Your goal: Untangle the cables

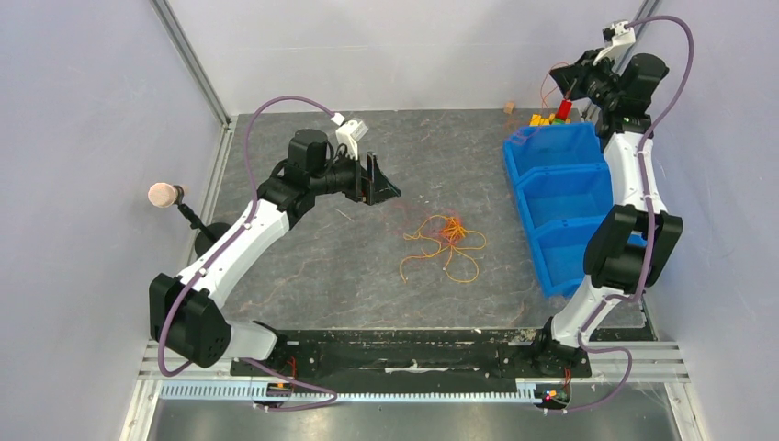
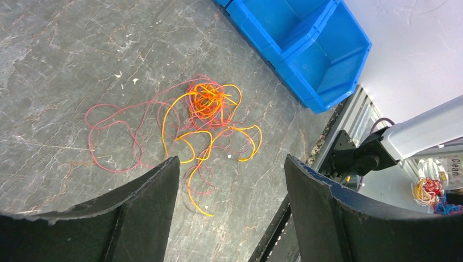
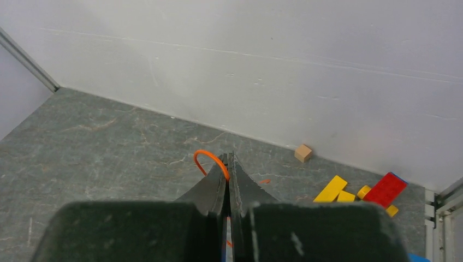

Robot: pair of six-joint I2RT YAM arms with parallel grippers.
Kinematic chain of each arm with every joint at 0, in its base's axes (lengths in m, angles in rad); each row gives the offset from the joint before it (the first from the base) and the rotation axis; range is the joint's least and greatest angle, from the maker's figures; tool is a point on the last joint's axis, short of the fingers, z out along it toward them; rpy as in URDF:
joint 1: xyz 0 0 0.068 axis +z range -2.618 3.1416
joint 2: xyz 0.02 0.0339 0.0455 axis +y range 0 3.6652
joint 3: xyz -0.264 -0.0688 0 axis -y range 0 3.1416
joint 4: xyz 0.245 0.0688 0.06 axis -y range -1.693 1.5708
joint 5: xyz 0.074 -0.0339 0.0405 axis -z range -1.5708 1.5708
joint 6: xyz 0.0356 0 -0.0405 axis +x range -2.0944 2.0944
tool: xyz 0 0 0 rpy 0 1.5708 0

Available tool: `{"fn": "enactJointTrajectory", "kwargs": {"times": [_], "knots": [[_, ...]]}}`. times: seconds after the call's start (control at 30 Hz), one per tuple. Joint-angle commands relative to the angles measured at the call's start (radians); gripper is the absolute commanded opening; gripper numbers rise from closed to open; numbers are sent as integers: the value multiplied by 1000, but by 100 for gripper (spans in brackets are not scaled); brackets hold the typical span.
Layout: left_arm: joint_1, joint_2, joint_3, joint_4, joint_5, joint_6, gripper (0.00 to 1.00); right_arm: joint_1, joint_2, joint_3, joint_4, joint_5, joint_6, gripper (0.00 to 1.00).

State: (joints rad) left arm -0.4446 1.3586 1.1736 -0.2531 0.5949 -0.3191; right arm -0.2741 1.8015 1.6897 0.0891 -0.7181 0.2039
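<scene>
Table [image 1: 340, 294]: grey stone-look slab, matt, veined and scuffed. Cables [image 1: 445, 234]: thin strands with a smooth plastic coat and a slight sheen. Bins [image 1: 556, 175]: blue moulded plastic, semi-gloss. Left fingers [image 2: 147, 213]: black, matt, rough chipped edges. Cube [image 3: 303, 153]: bare wood, matt. Bricks [image 3: 386, 189]: glossy plastic. Wall [image 3: 245, 65]: white, smooth, matt. Front rail [image 1: 404, 393]: bright ribbed metal.
</scene>
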Motion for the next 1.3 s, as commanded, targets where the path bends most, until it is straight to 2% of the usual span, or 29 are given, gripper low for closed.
{"fn": "enactJointTrajectory", "kwargs": {"times": [0.0,0.1,0.33,0.63,0.87,1.07,1.27], "knots": [[6,-32,18,-15,-25,61,77,-8,18,75,45,46,-61,0],[7,-24,32,-28,-33,72,77,-33,43,81,37,84,-97,0],[13,-16,26,-35,-38,89,77,-131,42,76,24,48,-108,0],[15,-5,30,-44,-47,99,77,-175,55,65,-4,66,-196,0],[16,15,37,-52,-47,100,77,-142,145,119,-140,112,-319,0],[16,13,22,-55,-58,102,77,-68,163,57,-147,154,-345,0],[17,20,24,-53,-58,108,77,-33,186,-1,-224,277,-459,0]]}}
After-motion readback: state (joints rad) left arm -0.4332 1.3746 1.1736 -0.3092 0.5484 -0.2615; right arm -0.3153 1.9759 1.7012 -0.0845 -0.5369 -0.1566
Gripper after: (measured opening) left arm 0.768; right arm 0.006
